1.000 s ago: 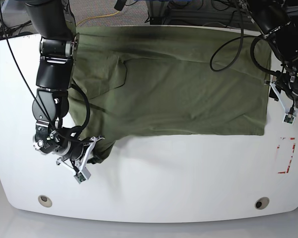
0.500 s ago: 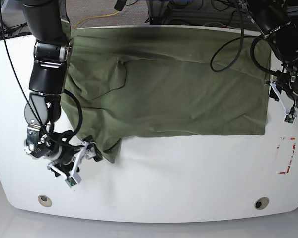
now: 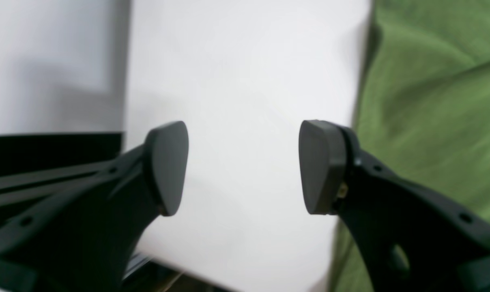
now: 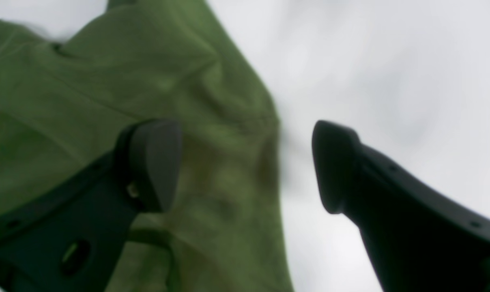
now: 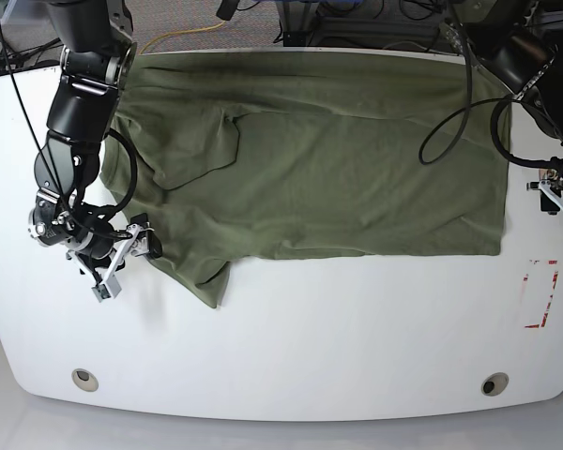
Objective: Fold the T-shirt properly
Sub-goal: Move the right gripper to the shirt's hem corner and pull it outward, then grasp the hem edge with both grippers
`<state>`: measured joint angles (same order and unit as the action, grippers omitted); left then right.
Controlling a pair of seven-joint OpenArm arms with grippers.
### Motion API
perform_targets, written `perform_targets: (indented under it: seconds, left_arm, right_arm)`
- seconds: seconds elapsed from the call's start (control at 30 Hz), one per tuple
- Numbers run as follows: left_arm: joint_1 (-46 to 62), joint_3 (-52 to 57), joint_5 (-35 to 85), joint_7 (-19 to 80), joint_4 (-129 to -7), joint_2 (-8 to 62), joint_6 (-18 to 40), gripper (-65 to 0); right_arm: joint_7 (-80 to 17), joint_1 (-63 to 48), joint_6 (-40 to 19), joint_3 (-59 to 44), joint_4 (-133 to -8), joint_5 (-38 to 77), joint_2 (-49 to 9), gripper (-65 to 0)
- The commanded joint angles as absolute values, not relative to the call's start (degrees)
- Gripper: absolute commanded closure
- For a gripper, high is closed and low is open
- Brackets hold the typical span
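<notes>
The olive-green T-shirt (image 5: 328, 159) lies spread over the far half of the white table (image 5: 310, 347), with one sleeve corner (image 5: 206, 279) pointing toward the front on the left. My right gripper (image 5: 122, 265) hovers open just left of that sleeve. In the right wrist view the right gripper (image 4: 245, 166) is wide open with the T-shirt (image 4: 107, 81) under its left finger and bare table under the other. My left gripper (image 5: 558, 197) is at the table's right edge, beside the shirt's side. The left gripper (image 3: 243, 166) is open over bare table, the T-shirt (image 3: 431, 81) just to its right.
A red tape mark (image 5: 541, 292) sits near the right front edge. Two round holes (image 5: 85, 379) (image 5: 494, 383) lie near the front corners. A black cable loop (image 5: 450, 122) hangs over the shirt's right part.
My right gripper opened, let go of the sleeve corner and drew back left and away from the front edge. The sleeve now lies flat on the table. The left arm shifted right.
</notes>
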<state>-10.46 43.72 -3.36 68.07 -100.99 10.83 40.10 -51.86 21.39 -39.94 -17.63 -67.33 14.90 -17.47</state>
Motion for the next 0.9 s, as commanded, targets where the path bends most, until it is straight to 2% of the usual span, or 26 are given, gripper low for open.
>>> perform_targets:
  seconds: [0.0,0.27,0.53,0.63,0.83,0.87]
  left_arm:
    - [-11.91,44.09,-3.56,67.47,-100.26,12.09,40.0,-40.1]
    - [-12.26,43.74,-3.56,67.47,-99.21,12.18,40.0,-40.1]
    - [-12.18,43.74,-3.56,67.3,-98.95,12.18,40.0,-40.1]
    - [-12.53,43.74,-3.82,67.21,-98.68,12.18,40.0,-40.1]
    - [-17.1,43.65,-3.56,67.12,-93.58,11.82,40.0,-41.0]
    - [-17.63,43.65,-3.47,67.12,-92.44,11.82,40.0,-42.4]
  right_arm:
    - [-47.78,22.81,-40.0,-17.98,-63.43,15.52,-18.33,-48.4]
    - [-37.41,24.4,-40.0,-17.8,-52.97,14.81,-17.71,-48.4]
    - [-34.42,25.89,-40.0,-17.63,-47.25,14.81,-17.89,-45.8]
    - [-33.63,25.98,-40.0,-17.54,-46.64,14.81,-17.45,-36.8]
    - [-32.92,25.98,-40.0,-17.54,-46.46,14.81,-16.48,-8.1]
    - [-32.92,25.98,-40.0,-17.54,-46.46,14.81,-16.48,-6.2]
